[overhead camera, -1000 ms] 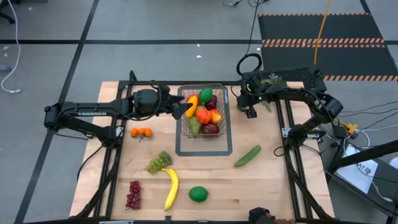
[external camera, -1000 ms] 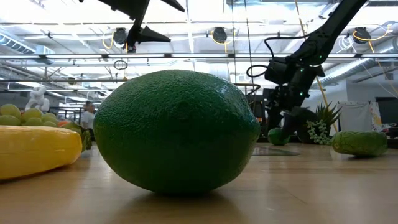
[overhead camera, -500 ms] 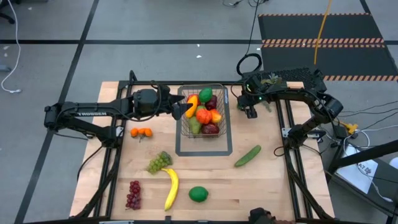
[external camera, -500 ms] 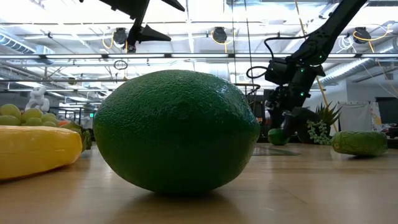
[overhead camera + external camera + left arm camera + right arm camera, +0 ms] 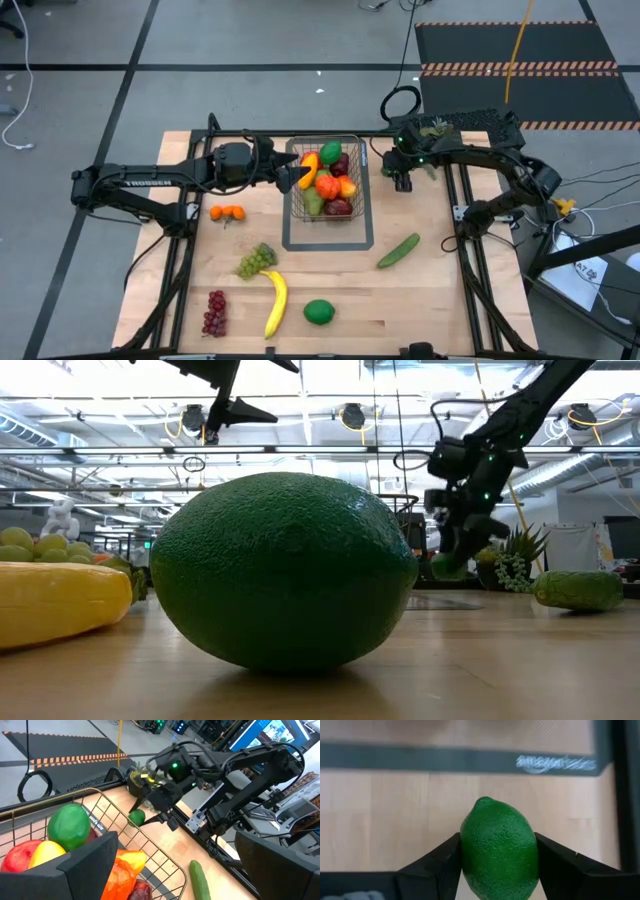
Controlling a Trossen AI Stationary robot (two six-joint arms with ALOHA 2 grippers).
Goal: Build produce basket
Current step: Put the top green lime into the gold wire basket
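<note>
Comparing with half a second ago, you can see that the right gripper (image 5: 452,560) has risen: in the low view the small green lime (image 5: 499,853) it carries now hangs above the wooden table (image 5: 440,290), where before it sat lower, near the surface. In the high view this gripper (image 5: 402,180) has hardly shifted, just beside the right wall of the grey wire-mesh basket (image 5: 358,205). Its two dark fingers (image 5: 438,867) press against both sides of the lime, so the claw is closed on it. The left gripper (image 5: 292,177) has not moved; it stays at the left wall of the basket, and its fingers are wide apart.

White letters on a dark strip in the right wrist view are blurred and seem to read "amazonbasics". On the left arm you can read "TROSSEN".

The basket, a grid of thin metal wires, holds a green round fruit, a red apple, orange and yellow pieces and dark red ones. The lime's skin is finely pebbled. On the smooth pale wood lie a long green cucumber (image 5: 398,250), a yellow curved banana (image 5: 275,303), a bunch of green grapes (image 5: 256,260), a bunch of dark red grapes (image 5: 214,312), three small oranges (image 5: 228,212) and a large green lime (image 5: 319,311), which fills the low view with its dimpled surface.
</note>
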